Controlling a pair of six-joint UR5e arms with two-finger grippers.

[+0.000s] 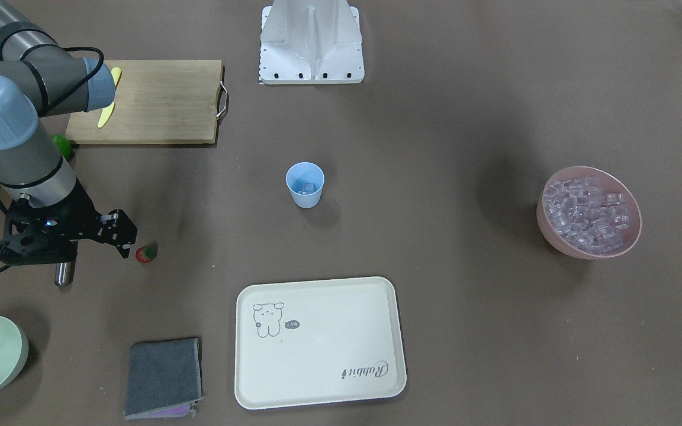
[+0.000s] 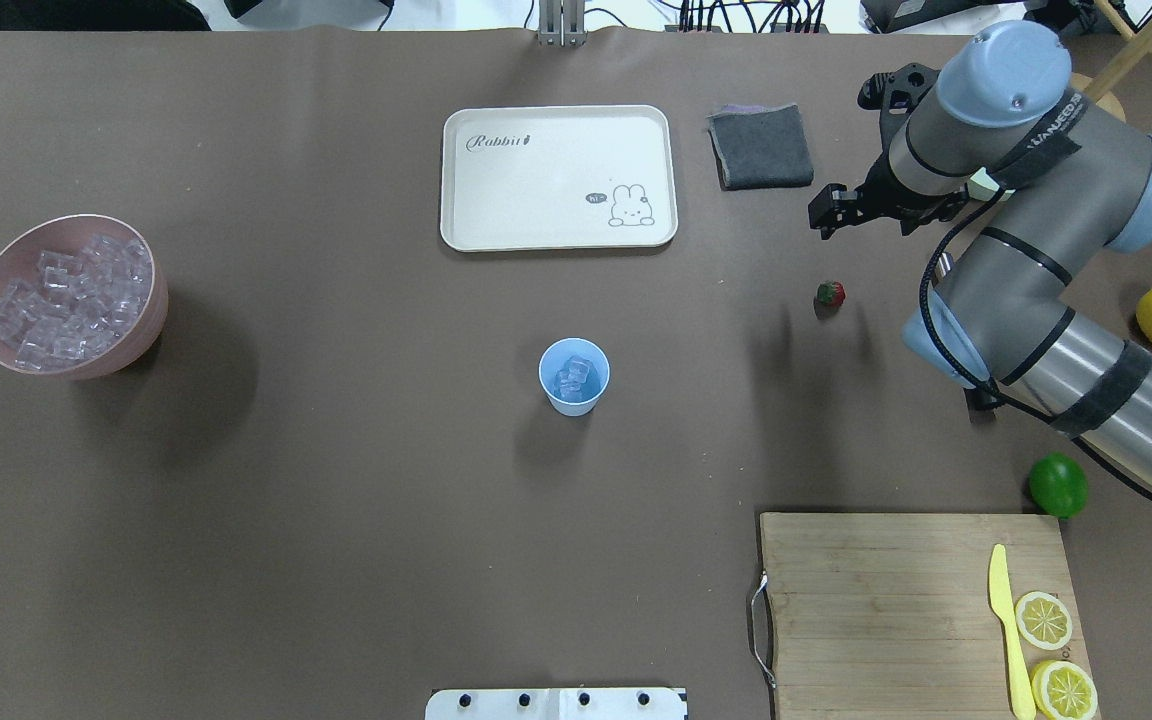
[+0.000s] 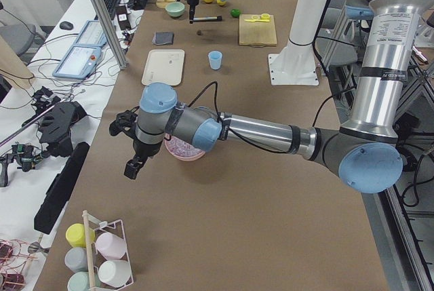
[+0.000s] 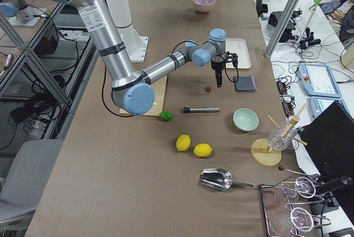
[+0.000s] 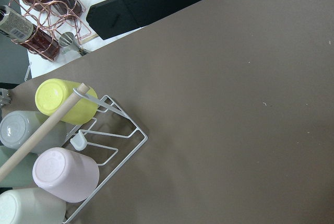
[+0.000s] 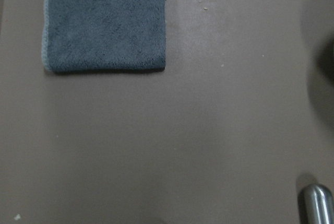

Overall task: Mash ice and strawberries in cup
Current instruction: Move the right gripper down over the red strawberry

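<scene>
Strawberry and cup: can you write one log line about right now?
cup: holds some ice | strawberry: on table, outside cup | right gripper: above table near strawberry | mashing: not started

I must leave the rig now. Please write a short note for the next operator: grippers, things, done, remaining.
Right gripper: above the table beside the strawberry, holds nothing; open or shut unclear.
Left gripper: at the table's left end, past the pink bowl; state unclear.
Cup stands mid-table with some ice in it: done.
Strawberry lies on the table, outside the cup.
Left: strawberry into cup, then mashing.
</scene>
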